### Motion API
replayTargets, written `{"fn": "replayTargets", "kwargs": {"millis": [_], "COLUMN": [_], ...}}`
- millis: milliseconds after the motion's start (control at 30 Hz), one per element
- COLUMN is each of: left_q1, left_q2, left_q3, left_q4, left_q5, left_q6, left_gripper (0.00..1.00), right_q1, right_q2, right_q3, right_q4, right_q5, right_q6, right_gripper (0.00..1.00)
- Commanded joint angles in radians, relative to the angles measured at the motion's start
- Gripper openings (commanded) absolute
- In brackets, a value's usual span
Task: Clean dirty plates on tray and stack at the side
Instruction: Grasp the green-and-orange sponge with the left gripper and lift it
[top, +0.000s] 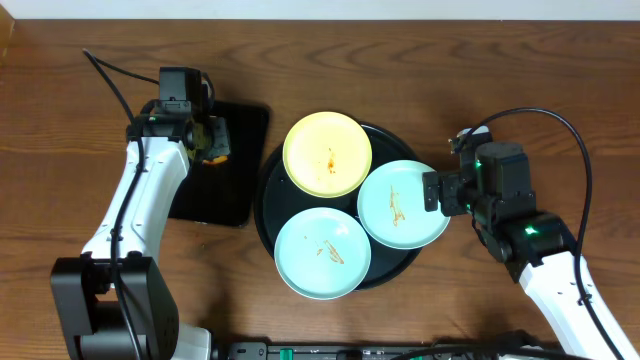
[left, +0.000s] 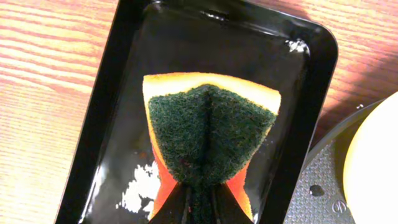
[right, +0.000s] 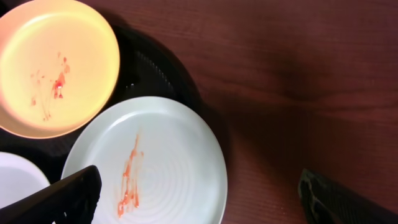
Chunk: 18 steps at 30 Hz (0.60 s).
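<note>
Three plates lie on the round black tray: a pale yellow plate at the back, a mint-blue plate on the right and another mint-blue plate at the front. All show orange smears. My right gripper is open at the right plate's outer edge. In the right wrist view its one finger hangs over that plate and the other over bare wood. My left gripper is shut on a green-and-orange sponge above the rectangular tray.
A smaller rectangular black tray lies left of the round tray, wet and shiny inside. Dark wood tabletop surrounds both trays. Cables run from each arm across the table.
</note>
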Motion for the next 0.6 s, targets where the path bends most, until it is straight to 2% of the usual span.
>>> {"fn": "replayTargets", "kwargs": {"millis": [0, 200, 567], "left_q1": [0.002, 0.002, 0.002], "left_q2": [-0.003, -0.004, -0.016], "left_q3": [0.016, 0.016, 0.016], "left_q4": [0.007, 0.027, 0.153], "left_q5": [-0.003, -0.003, -0.006], "left_q6": [0.006, 0.006, 0.008], "left_gripper": [0.07, 0.08, 0.07], "right_q1": [0.004, 0.004, 0.004], "right_q2": [0.000, 0.000, 0.000], "right_q3": [0.020, 0.020, 0.020], "right_q4": [0.003, 0.003, 0.003], "right_q5": [0.013, 0.013, 0.014], "right_q6": [-0.009, -0.009, -0.009], "right_gripper": [0.99, 0.99, 0.99]}}
